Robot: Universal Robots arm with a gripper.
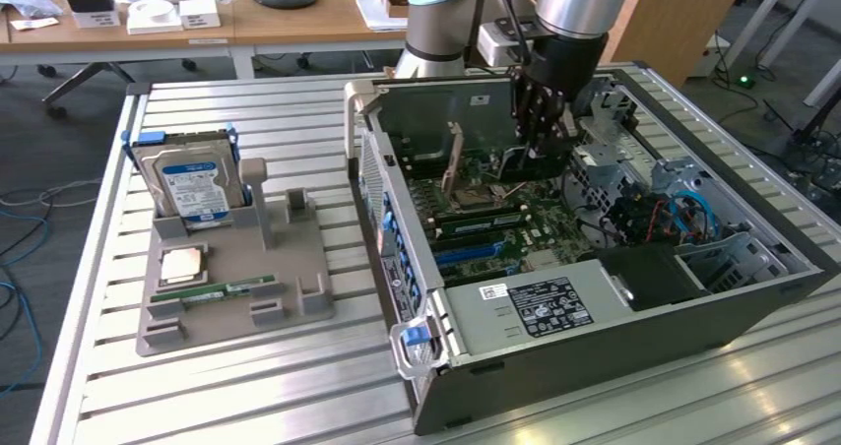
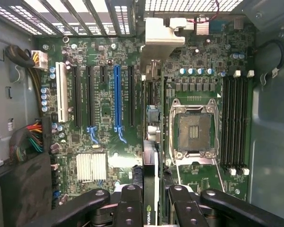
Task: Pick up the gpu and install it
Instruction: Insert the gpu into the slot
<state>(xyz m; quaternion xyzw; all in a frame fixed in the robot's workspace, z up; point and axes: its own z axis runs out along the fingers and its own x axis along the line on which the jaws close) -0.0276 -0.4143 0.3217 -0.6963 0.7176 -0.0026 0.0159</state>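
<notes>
Noted gripper (image 1: 537, 142) down inside the open computer case (image 1: 592, 347), clenched on the gpu (image 1: 523, 165). Found case lying on its side. In wrist view, found gpu (image 2: 150, 142) edge-on between 2 black fingers (image 2: 128, 205), silver bracket (image 2: 162, 35) toward the vented case wall. Located gpu over the motherboard (image 2: 94, 118), between the blue slot (image 2: 117, 99) and the CPU socket (image 2: 193, 132). Could not tell whether seated in a slot. Logged, on the exterior view's left, grey holder (image 1: 299, 268) with hard drive (image 1: 195, 184), 1 memory stick (image 1: 213, 290), 1 processor chip (image 1: 180, 264); well apart from case, all on slatted metal table (image 1: 263, 396).
</notes>
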